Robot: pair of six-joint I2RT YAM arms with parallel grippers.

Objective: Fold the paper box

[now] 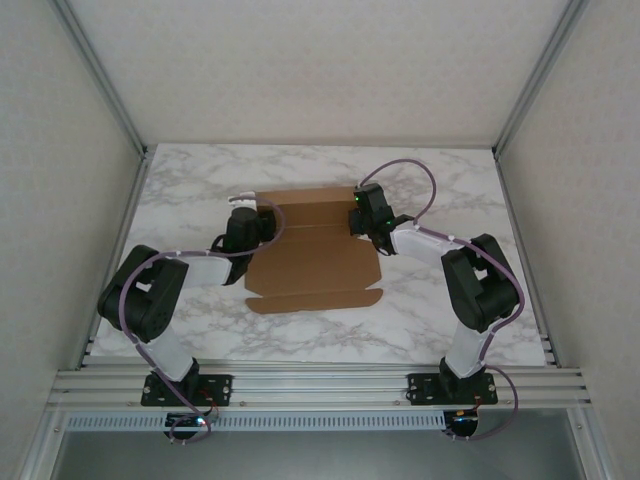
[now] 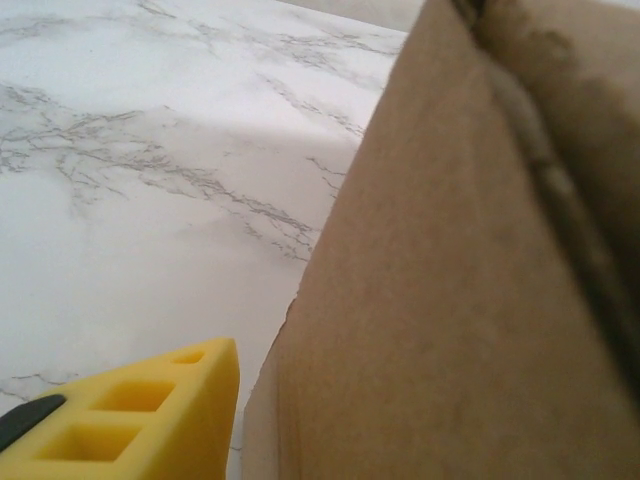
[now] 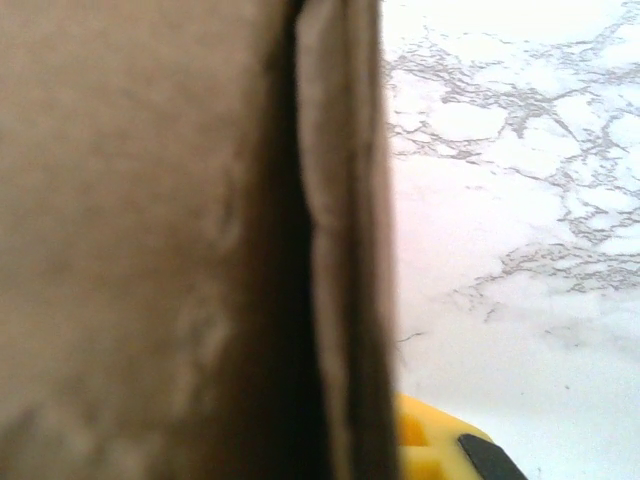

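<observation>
Two grippers flanking paper box on table: left gripper at its left edge, jaws apart, finger just clear of cardboard; right gripper clamped on far-right edge.

Cannot make out the paper box sharply from either wrist: too close, blurred, cut off by the frame edges. Clipped at the bottom edge as well, one yellow finger of the left gripper, partner hidden behind cardboard; cannot tell how wide it stands. Likewise at the right gripper: finger clipped low, partner behind the raised flap. Too small from above to see fingertips
</observation>
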